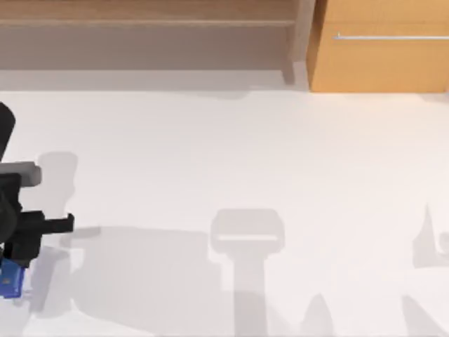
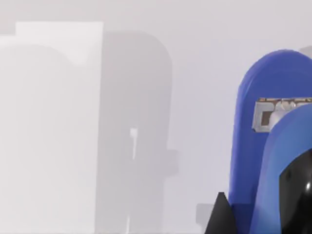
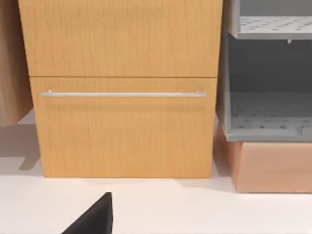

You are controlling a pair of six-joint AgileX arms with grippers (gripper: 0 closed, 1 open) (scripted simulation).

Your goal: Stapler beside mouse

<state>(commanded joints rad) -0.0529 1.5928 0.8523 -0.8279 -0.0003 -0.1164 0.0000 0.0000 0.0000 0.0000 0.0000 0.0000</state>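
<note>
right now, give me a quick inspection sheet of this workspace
surface: pale white table, carrying shadows.
job's things: blue stapler at the table's near left edge, right under the left pincer; the left wrist view shows its blue body close up. No mouse to report.
clutter: nothing seen.
grippers: left pincer at the far left edge, over the stapler; whether it grips it cannot be told. Right pincer: a dark tip in the right wrist view, facing the cabinet.
cables: nothing seen.
surroundings: wooden drawer cabinet with a metal handle at the back right, a wooden shelf at the back left, grey perforated shelves beside the cabinet.
</note>
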